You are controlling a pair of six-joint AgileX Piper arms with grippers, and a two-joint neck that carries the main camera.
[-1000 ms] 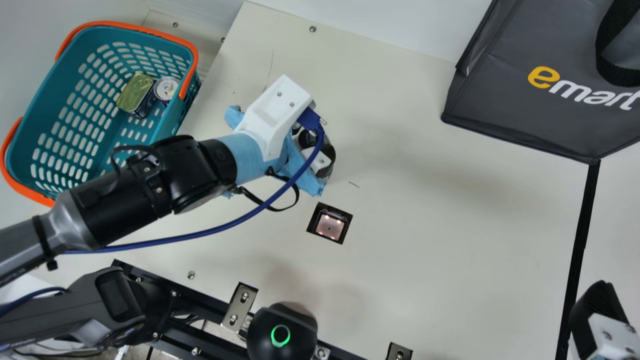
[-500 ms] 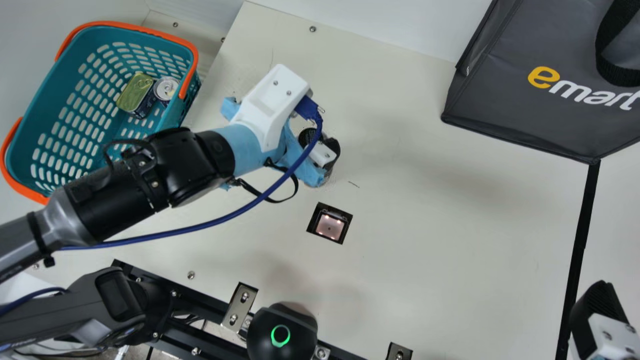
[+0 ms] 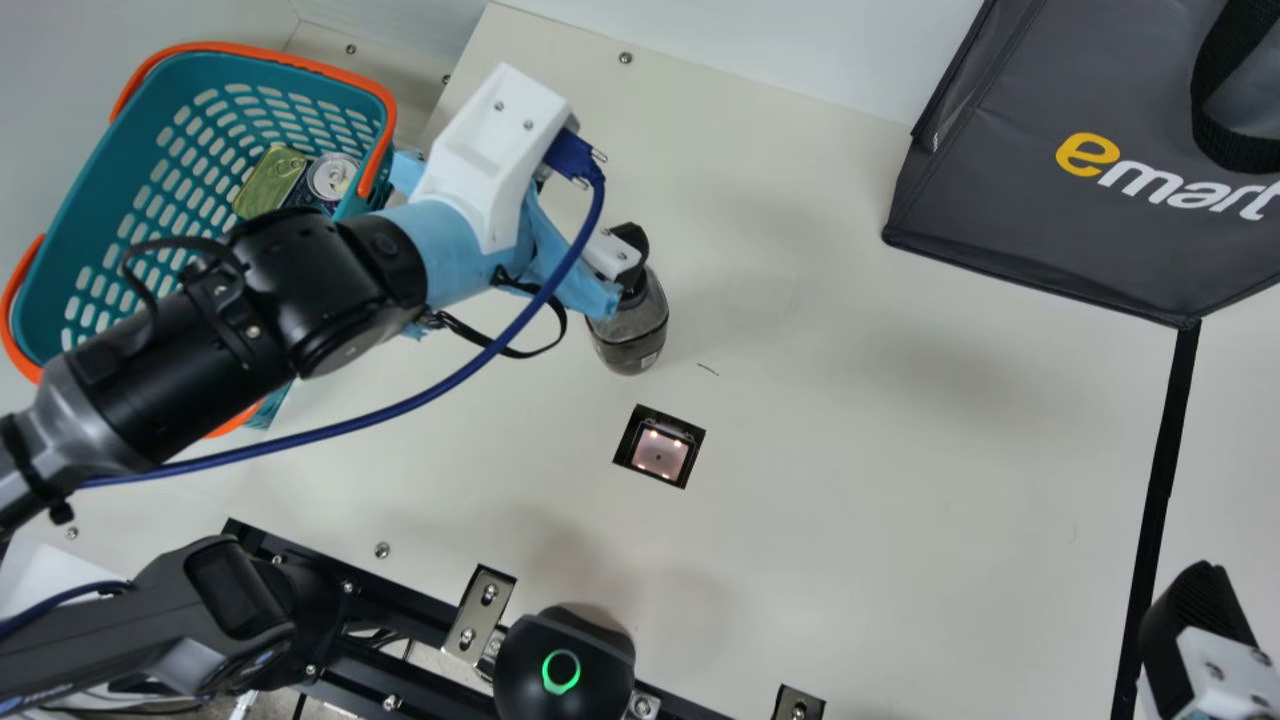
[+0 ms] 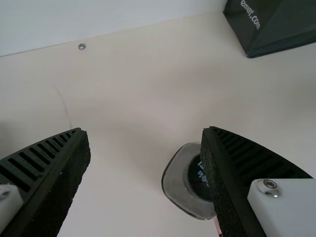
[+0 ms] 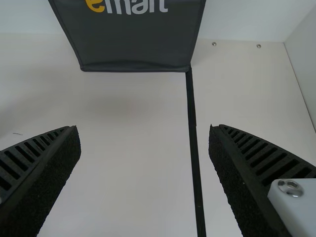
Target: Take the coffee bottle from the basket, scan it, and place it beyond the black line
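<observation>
The black ribbed left jaws gape wide, as do the matching right jaws. In the main view, the see-through, black-capped coffee bottle stands on the cream worktop, at twelve o'clock from the square glowing scanner.

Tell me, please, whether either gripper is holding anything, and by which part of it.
Nothing is held: the left gripper and right gripper are both open, and the coffee bottle stands on the table.
</observation>
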